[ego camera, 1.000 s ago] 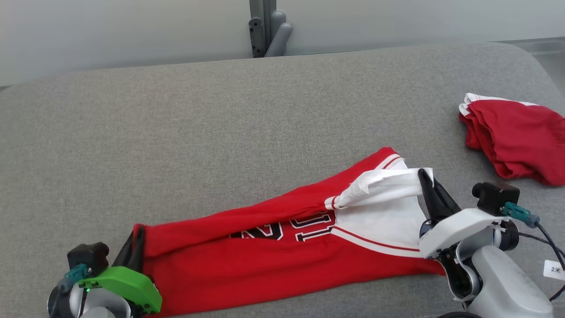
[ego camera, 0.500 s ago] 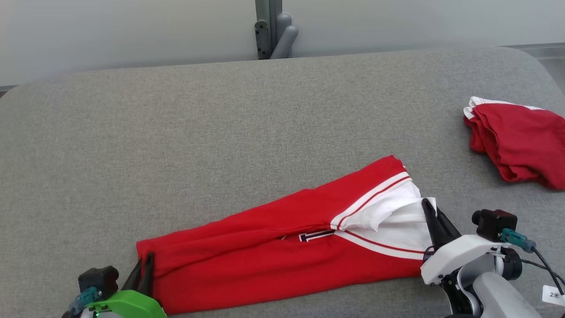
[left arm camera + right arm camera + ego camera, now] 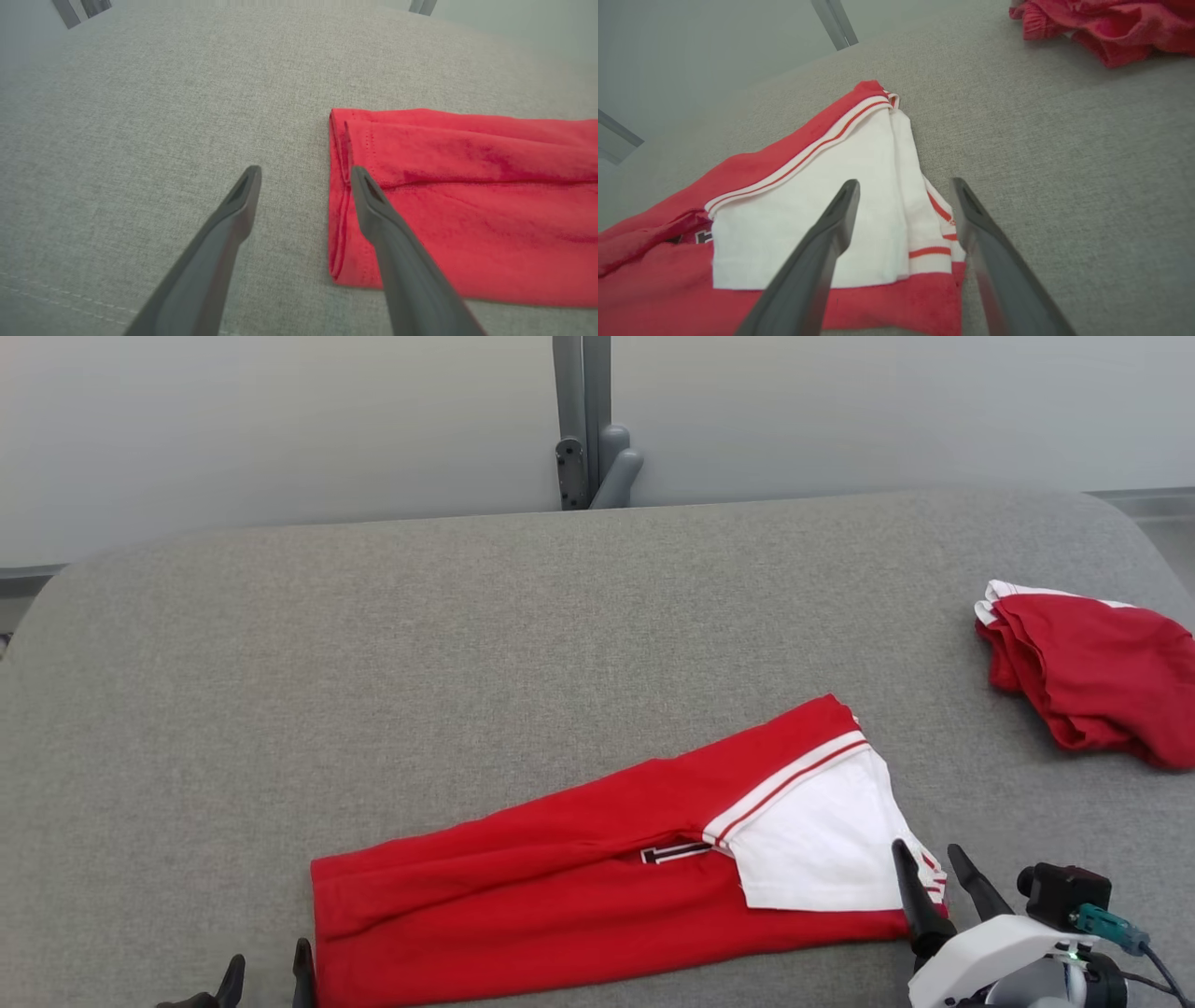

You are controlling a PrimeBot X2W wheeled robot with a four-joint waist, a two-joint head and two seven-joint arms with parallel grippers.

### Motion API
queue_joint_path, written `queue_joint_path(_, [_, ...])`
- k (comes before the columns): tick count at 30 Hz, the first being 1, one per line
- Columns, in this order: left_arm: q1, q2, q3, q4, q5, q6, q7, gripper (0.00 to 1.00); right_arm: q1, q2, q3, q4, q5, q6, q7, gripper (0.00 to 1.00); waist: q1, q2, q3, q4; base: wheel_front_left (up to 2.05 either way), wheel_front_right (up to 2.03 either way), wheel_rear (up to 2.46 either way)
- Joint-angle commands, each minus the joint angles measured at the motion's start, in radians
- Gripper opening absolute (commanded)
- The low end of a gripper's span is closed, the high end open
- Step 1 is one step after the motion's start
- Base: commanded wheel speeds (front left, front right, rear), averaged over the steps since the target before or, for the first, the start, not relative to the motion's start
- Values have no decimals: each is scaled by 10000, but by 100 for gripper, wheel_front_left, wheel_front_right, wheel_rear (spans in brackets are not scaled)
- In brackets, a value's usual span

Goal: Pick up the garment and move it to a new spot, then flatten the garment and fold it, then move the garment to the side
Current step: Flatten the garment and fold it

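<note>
Both grippers have let go since a moment ago: the upper layer of the garment (image 3: 560,887), then held up at its two ends with the dark numerals showing, now lies folded down flat, and the fingers that were pressed together on the cloth stand spread. At the near edge of the grey fabric-covered worktop (image 3: 373,663), toward its left corner, the left gripper (image 3: 268,978) shows as two dark fingertips, apart from each other and pinching nothing. In its wrist view one finger is over bare grey fabric and the other crosses the red hem at the garment's left end; whether that finger touches the cloth cannot be told. The garment is a long red band lying aslant near the near edge, its left end lowest and closest to that edge, its right end angled toward the far right. A slip of dark numeral (image 3: 674,852) peeks out at the fold line in the middle. Right of it a white panel (image 3: 822,849), edged with red and white stripes, lies flat on top of the red. The right gripper (image 3: 926,851) is at the garment's right end near the near edge, its fingers spread and empty, one over the white panel and the other over bare worktop just beside the striped cuff. Well apart, by the right edge, lies a second red garment (image 3: 1102,681) in a rumpled heap with white trim.
</note>
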Motion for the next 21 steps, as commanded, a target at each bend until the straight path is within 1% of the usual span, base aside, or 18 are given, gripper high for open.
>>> queue_joint_path(1, [121,-63,161,-167,201,-13,9,100,40,43,31,-90,-86,-13,-24,100,1,-1,-113,136,0,0,0])
queue_joint_path(5, [167,-294,375,-515,712,-82,9,100,-288,109,-10,-19,-367,-13,-24,100,1,-1,-57,258,0,0,0])
queue_joint_path(8, [-32,-389,446,-661,933,-151,7,100,-684,35,-142,334,-679,-13,-24,100,1,-1,153,347,0,0,0])
queue_joint_path(13, [-418,-461,385,-671,1051,-228,7,100,-1622,-31,-278,1453,-1040,-13,126,100,1,-1,610,513,0,0,0])
queue_joint_path(15, [-545,-477,336,-645,1032,-248,7,100,-1991,-33,-310,1927,-1106,-13,264,100,1,-1,762,589,0,0,0])
queue_joint_path(17, [-637,-480,235,-564,616,-275,7,100,-2274,26,-196,2375,-1137,-13,483,100,1,-1,878,655,0,0,0])
queue_joint_path(18, [-677,-483,134,-518,705,-294,7,100,-2445,60,-171,2560,-1049,-13,577,100,1,-1,939,684,0,0,0])
queue_joint_path(21, [-788,-473,80,-523,528,-321,9,100,-2717,155,137,3028,-887,-12,803,100,1,-1,1064,768,0,0,0])
